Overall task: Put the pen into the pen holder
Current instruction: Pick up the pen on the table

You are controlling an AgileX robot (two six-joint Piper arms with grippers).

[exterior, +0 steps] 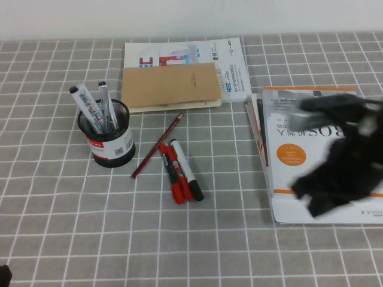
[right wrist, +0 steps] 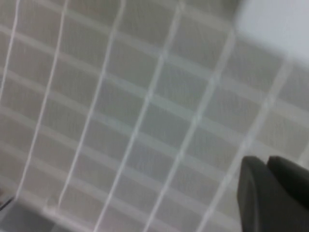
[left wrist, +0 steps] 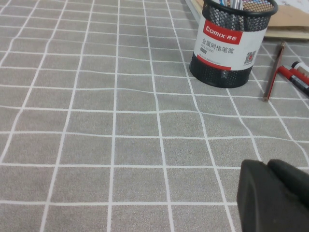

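The pen (exterior: 186, 169) lies flat beside red pens (exterior: 172, 173), near the pen holder (exterior: 106, 135). Right gripper (exterior: 335, 179) hovers blurred over books (exterior: 287, 143), left gripper (left wrist: 275, 198) low near the table's front edge; both are shut.

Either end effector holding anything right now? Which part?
Nothing. The pen lies on the table; the right end effector blurs above the book, the left end effector is parked.

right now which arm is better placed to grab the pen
Right, probably. The right gripper is out over the books, to the right of the pen. The left gripper sits low at the table's near-left edge, with bare table between it and the pen.
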